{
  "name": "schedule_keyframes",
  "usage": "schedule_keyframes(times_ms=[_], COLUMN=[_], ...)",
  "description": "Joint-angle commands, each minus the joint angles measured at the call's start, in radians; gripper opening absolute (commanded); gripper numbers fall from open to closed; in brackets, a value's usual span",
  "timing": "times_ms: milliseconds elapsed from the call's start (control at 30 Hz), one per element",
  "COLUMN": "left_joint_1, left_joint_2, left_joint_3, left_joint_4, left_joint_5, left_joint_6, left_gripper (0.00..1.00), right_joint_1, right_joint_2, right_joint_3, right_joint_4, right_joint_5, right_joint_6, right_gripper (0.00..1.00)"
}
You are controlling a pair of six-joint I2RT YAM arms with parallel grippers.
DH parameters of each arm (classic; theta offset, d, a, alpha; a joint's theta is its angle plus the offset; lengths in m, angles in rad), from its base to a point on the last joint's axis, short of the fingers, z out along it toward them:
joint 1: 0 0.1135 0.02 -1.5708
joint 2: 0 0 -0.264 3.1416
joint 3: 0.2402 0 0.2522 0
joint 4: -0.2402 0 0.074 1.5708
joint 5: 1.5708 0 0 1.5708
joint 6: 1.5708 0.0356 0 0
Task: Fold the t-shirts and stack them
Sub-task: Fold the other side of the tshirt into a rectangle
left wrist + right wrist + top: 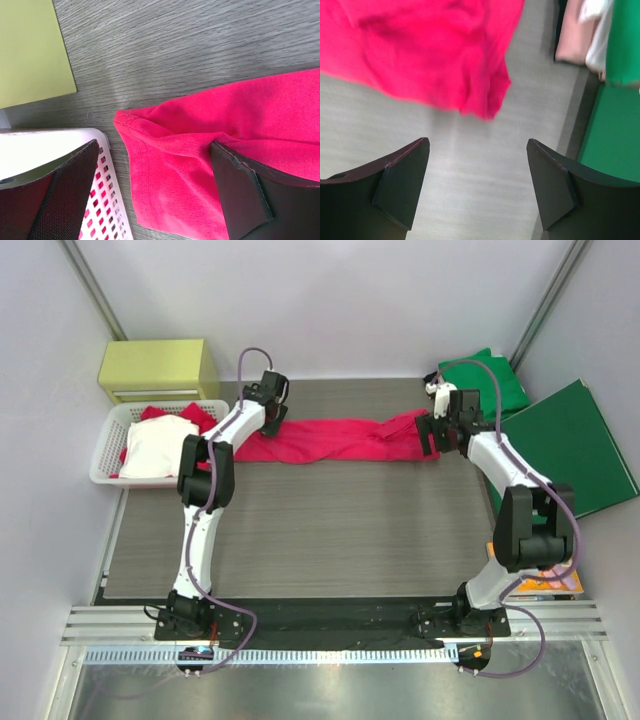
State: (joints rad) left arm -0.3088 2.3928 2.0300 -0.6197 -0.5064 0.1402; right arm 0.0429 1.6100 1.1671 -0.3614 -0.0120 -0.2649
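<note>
Both claws stand wide with nothing in them. My left claw (155, 192) hangs low over one end of the red shirt (215, 150), one finger (240, 185) above the cloth, the other above the basket (107, 200) rim. My right claw (477, 185) hovers over bare surface (470, 150), just short of the shirt's other end in the upper left of its frame. From above, the shirt lies as a twisted band across the upper middle, between the two arms. I judge this the spreading step, no fold made yet. Next I'd pinch each end's corners and pull it flat, keeping clear of the basket.
</note>
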Motion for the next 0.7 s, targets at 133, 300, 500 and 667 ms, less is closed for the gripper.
schedule_keyframes(times_ms=[133,300,500,667], left_joint_1=[0.011,0.01,0.011,0.011], left_joint_2=[-0.096,-0.093,-0.095,-0.098], left_joint_3=[-0.036,-0.042,-0.047,-0.047], left_joint_4=[0.009,0.008,0.009,0.011], left_joint_5=[0.011,0.012,0.014,0.02], left_joint_6=[-0.005,-0.004,-0.004,0.002], left_gripper=[0.92,0.92,0.92,0.92], right_joint_1=[0.021,0.071,0.136,0.166], right_joint_2=[0.285,0.41,0.516,0.551], right_joint_3=[0.347,0.494,0.591,0.629], right_joint_4=[-0.123,-0.159,-0.175,-0.165], right_joint_5=[-0.15,-0.148,-0.131,-0.112], right_joint_6=[0.095,0.098,0.101,0.108], right_gripper=[0.8,0.78,0.76,0.76])
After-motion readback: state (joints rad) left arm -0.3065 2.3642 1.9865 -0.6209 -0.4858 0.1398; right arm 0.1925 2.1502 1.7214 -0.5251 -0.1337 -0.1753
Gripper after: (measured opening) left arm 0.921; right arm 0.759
